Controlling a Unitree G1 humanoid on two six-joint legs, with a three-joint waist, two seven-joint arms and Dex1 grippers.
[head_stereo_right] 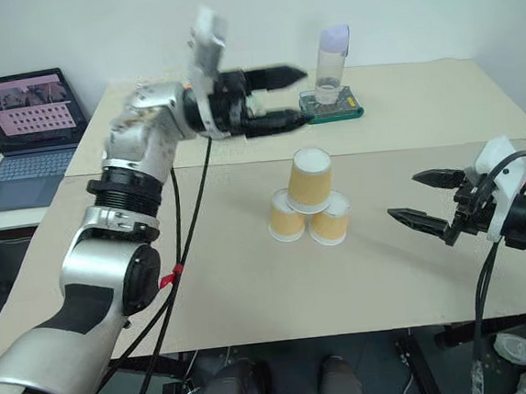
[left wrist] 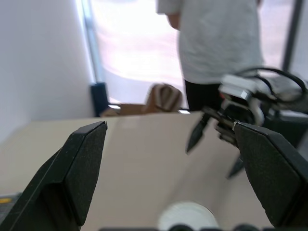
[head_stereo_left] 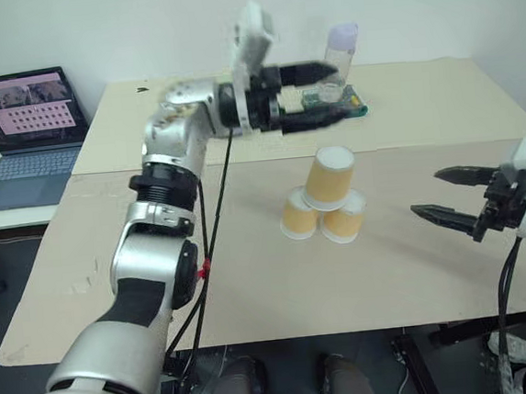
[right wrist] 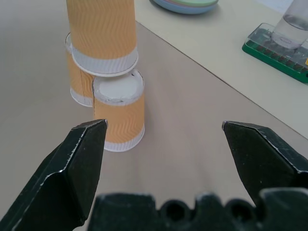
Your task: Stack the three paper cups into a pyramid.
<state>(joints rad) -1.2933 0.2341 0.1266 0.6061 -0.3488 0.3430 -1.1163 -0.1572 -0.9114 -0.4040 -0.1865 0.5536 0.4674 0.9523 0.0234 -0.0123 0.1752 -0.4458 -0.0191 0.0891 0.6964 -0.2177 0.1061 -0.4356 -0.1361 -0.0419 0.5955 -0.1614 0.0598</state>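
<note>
The three paper cups form a small pyramid mid-table, all upside down. Two stand side by side (head_stereo_left: 299, 214) (head_stereo_left: 343, 218), and the third (head_stereo_left: 329, 177) rests on top across them, leaning slightly. My left gripper (head_stereo_left: 332, 89) hangs open above and behind the stack, pointing right, touching no cup. In the left wrist view the top cup's white base (left wrist: 185, 216) shows low between the fingers. My right gripper (head_stereo_left: 427, 193) is open and empty, level with the stack to its right. The right wrist view shows the stack (right wrist: 102, 33) ahead of its fingers.
A tall clear bottle (head_stereo_left: 338, 57) stands on a green tray (head_stereo_left: 355, 108) at the back of the table. A laptop (head_stereo_left: 27, 135) sits on a side surface far left. A person (left wrist: 216, 38) stands beyond the table's right end.
</note>
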